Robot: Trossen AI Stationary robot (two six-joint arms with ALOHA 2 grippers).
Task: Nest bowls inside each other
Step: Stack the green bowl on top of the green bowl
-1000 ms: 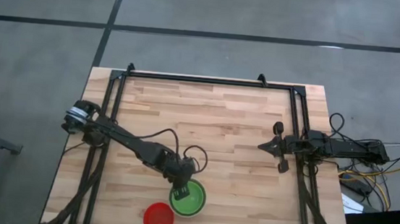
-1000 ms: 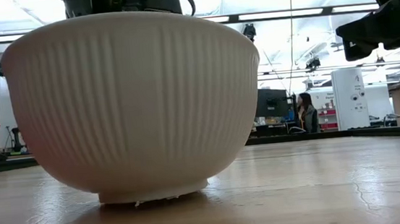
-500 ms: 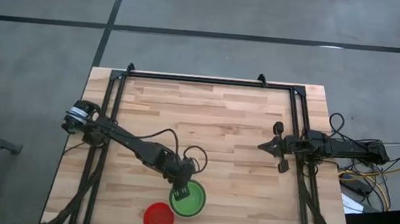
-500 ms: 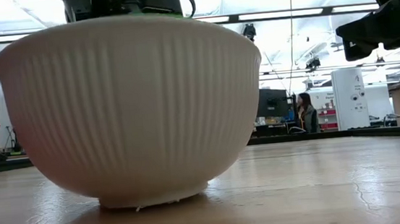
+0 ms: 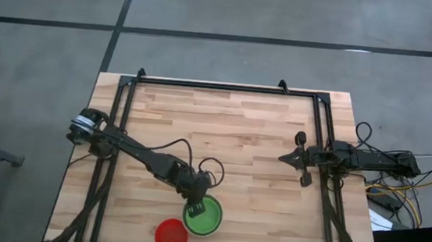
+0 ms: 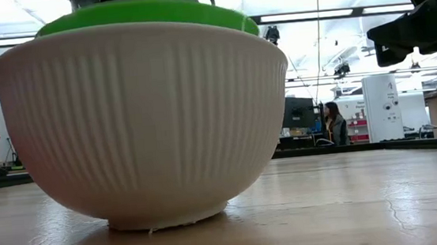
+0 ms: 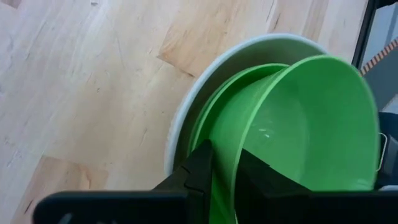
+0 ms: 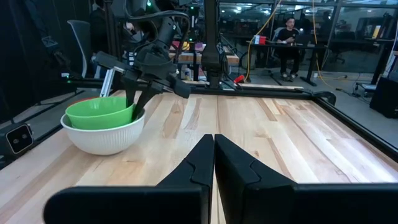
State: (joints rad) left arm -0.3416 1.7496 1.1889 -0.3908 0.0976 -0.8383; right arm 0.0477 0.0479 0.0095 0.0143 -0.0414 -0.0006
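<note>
The white bowl (image 5: 203, 215) sat near the lower middle of the high view, on the wooden counter (image 5: 239, 131). It held green bowls (at least two rims showed in the left wrist view), and the innermost green bowl (image 7: 298, 124) sat tilted, its rim raised above the white rim on one side. In the low view a green edge (image 6: 145, 10) stood above the ribbed white wall (image 6: 143, 121). The red bowl (image 5: 171, 235) lay just beside the white one, toward the lower left of the high view, empty and apart from the stack as far as could be seen.

Cables ran off the counter's right edge, and a person (image 6: 335, 124) stood far back in the room in the low view. Nothing lay between the two arms on the counter.

The left claw (image 7: 224, 171) was at the upper-left rim of the stack, its fingers narrowly parted and pinched on the wall of the tilted green bowl, one finger inside and one outside. The right claw (image 5: 300, 157) waited at the right side of the counter, fingers pressed together and holding nothing.
</note>
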